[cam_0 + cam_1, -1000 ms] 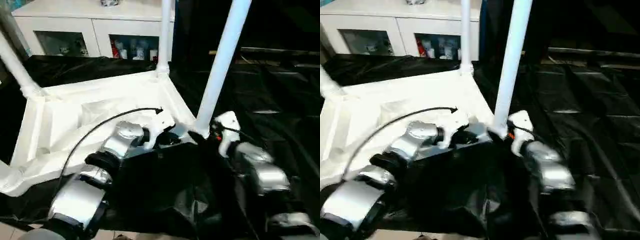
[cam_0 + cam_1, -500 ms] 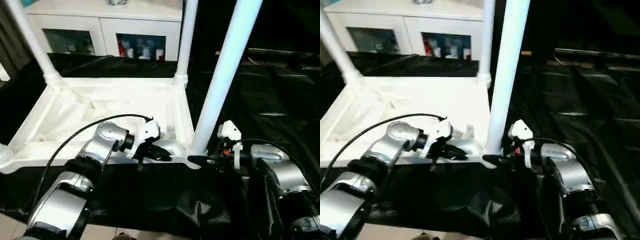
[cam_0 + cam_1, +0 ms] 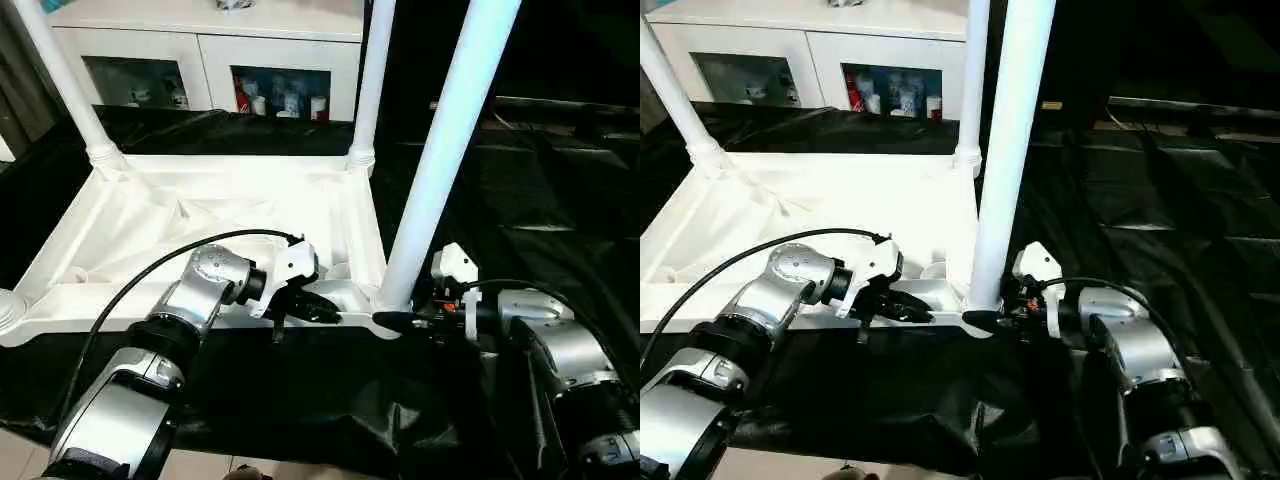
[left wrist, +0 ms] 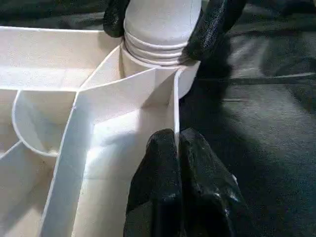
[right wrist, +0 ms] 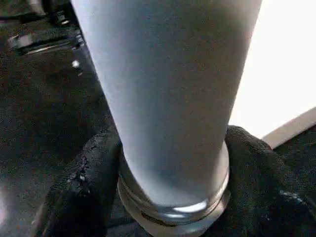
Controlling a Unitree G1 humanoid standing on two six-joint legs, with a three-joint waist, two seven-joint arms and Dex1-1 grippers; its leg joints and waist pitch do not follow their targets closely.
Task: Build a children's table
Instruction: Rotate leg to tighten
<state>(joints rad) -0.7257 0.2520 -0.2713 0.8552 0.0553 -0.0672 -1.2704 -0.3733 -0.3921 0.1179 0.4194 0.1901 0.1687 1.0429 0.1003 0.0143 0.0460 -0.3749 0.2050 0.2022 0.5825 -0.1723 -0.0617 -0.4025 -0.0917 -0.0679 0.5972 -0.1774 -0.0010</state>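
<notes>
So the tabletop is lying upside down on the black sheet, ribbed side up, and going left to right: a bit of a leg is seen at the near-left corner, another leg is standing in the far-left socket, a third leg is at the far-right corner, and the near-right leg is planted right up front. The left gripper is pressed together with its tips squeezed on the thin near rim wall of the tabletop, just beside that front corner socket, so the top is being pinned down there. The right gripper is wrapped around the base of the near-right leg, one finger on each side, touching it just above the ringed collar. What could go wrong, as a guess: if the leg gets pushed or twisted off-axis, it could jam crooked or pop back out of the socket, and the pinch on such a thin rim could slip, so the whole top might skid on that slick sheet and the other legs could be knocked loose.
</notes>
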